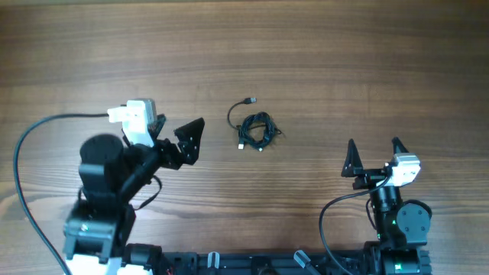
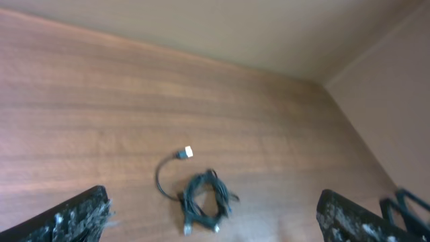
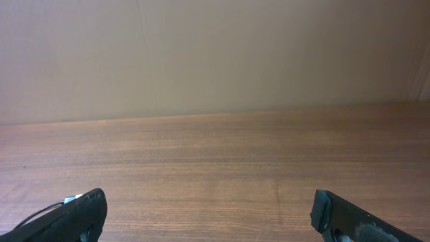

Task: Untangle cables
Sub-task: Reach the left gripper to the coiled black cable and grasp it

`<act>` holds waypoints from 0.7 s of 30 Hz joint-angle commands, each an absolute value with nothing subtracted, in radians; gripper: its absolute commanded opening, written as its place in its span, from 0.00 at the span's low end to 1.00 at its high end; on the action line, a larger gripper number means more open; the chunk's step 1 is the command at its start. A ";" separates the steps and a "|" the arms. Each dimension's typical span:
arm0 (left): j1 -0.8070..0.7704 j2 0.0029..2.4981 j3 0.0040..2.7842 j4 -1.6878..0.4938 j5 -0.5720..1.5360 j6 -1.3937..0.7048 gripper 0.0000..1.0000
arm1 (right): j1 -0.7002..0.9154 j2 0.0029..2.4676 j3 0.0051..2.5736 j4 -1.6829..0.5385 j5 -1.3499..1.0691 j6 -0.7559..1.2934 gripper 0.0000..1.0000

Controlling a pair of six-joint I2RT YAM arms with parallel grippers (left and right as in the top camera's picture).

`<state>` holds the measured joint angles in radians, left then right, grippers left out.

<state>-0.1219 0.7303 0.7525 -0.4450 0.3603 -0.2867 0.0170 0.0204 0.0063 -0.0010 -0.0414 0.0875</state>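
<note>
Two tools stand over a brown worktop (image 1: 321,46) of wood with fine straight grain and a smooth matt face. Left tool (image 1: 176,130): fingers spread wide and holding nothing. Its black fingers (image 2: 74,218) are wedge-shaped, with rough, scuffed faces flecked in pale grey. Right tool (image 1: 373,143): also spread wide and empty. Its two dark pointed fingers (image 3: 349,218) have a coarse, worn surface.

The cables (image 1: 256,130) lie flat on the worktop as a small tangle of thin, glossy black cords wound into overlapping oval loops. One loose strand leaves the tangle in an open curve and ends in a small rectangular plug (image 2: 188,152) with a pale metallic tip. Two further short plug ends protrude from the edge of the bundle nearer the arms.

Relative to the left tool, the tangle sits just ahead of the fingertips and apart from them; the left wrist view shows it centred between the two fingers. Relative to the right tool, it lies ahead and off to the left, well apart, and outside the right wrist view. That view shows only the loose strand and its plug at the lower left, and bare wood grain meeting a plain beige wall (image 3: 215,54).
</note>
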 commanded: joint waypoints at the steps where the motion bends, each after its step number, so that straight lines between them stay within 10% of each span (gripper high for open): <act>1: -0.131 0.930 0.984 -0.577 0.277 -0.236 1.00 | 0.022 0.017 0.005 0.002 -0.046 0.079 1.00; 13: -0.502 1.517 1.172 -0.567 -0.043 -0.246 1.00 | 0.022 0.017 0.005 0.001 -0.046 0.079 1.00; 17: -0.502 1.656 1.172 -0.557 -0.043 -0.186 0.66 | 0.022 0.017 0.005 0.002 -0.046 0.079 1.00; 21: -0.502 1.773 1.172 -0.533 0.009 -0.186 0.64 | 0.022 0.017 0.005 0.001 -0.046 0.079 1.00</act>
<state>-0.4984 1.7168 1.1568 -0.5503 -0.0277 -0.2066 0.0189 0.0204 0.0063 -0.0006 -0.0441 0.0875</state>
